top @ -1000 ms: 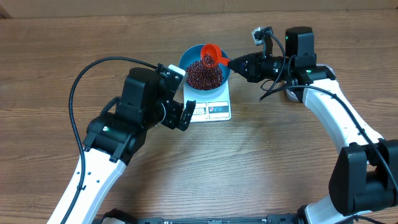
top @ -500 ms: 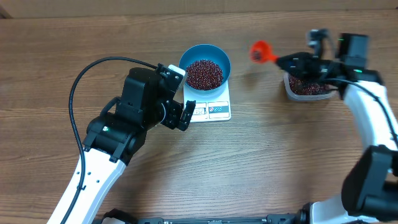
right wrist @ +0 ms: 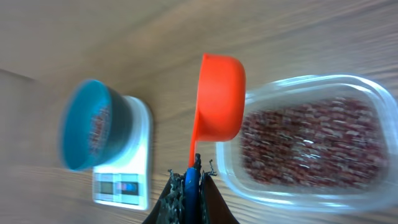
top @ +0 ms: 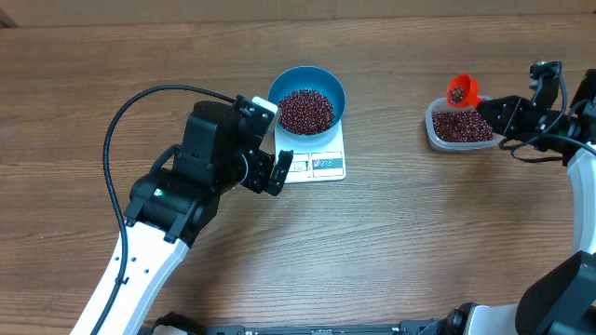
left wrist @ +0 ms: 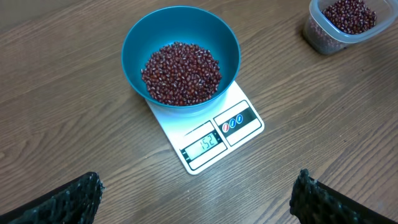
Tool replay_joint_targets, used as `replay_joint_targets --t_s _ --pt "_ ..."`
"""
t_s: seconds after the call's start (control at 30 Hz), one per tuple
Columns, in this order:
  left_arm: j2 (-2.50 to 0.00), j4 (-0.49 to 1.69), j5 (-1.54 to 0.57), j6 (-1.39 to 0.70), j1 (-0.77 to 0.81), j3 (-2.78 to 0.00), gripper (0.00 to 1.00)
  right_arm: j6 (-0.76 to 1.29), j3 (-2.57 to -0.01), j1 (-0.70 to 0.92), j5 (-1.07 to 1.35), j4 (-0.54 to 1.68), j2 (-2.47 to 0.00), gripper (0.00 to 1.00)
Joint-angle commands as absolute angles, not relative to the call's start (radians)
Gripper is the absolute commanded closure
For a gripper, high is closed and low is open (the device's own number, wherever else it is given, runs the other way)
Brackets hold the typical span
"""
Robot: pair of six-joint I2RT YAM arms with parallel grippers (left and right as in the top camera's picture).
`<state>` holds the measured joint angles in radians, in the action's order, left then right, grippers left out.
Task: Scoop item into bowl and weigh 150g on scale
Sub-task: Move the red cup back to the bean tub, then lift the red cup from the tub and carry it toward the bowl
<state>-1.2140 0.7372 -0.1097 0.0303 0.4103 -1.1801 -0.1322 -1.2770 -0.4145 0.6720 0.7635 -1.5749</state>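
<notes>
1. Right tool [right wrist: 189, 185] clenches the handle of an orange plastic scoop [right wrist: 219, 96] over a clear plastic tub [left wrist: 317, 38], well right of the flat white scale [left wrist: 214, 140].
2. Left tool [left wrist: 198, 202], released wide, hovers near the scale.
3. Red-brown beans [left wrist: 181, 71] fill the round blue bowl [left wrist: 138, 37] atop it.

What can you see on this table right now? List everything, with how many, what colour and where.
beans: three lots, dark red-brown, one heap in the bowl, one in the tub, a few in the scoop
bowl: one, blue, on the scale
scale: one, white, mid-table
tub: one, clear, on the table by the right arm
scoop: one, orange, at the tub's edge
table: one, brown wood
left gripper: one, black, open, facing the scale
right gripper: one, black, shut on the scoop's handle
</notes>
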Motion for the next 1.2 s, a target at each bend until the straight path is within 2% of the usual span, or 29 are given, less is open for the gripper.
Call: replay_joint_targets --t_s 0.0,0.37,0.57,0.73,0.9,1.17 --pt "-1.223 0.737 -0.123 0.049 0.406 -1.180 0.00 -0.263 -1.304 -0.399 0.518 0.778 -1.542 0.97" --pt "-1.223 0.737 -0.123 0.049 0.406 -1.180 0.00 -0.531 -1.304 -0.274 0.175 0.809 -1.501 0.96" --pt "-1.223 0.737 -0.123 0.049 0.406 -1.180 0.01 -0.551 -1.304 -0.155 -0.138 0.789 -1.502 0.96" --pt "-1.223 0.737 -0.123 0.049 0.406 -1.180 0.01 -0.513 -1.304 -0.131 -0.154 0.772 -1.502 0.96" --pt "-1.223 0.737 -0.123 0.049 0.406 -1.180 0.00 -0.494 -1.304 -0.131 0.016 0.776 -1.501 0.96" --pt "-1.223 0.737 -0.123 0.049 0.406 -1.180 0.00 -0.495 -1.304 -0.121 0.595 0.712 -1.497 0.96"
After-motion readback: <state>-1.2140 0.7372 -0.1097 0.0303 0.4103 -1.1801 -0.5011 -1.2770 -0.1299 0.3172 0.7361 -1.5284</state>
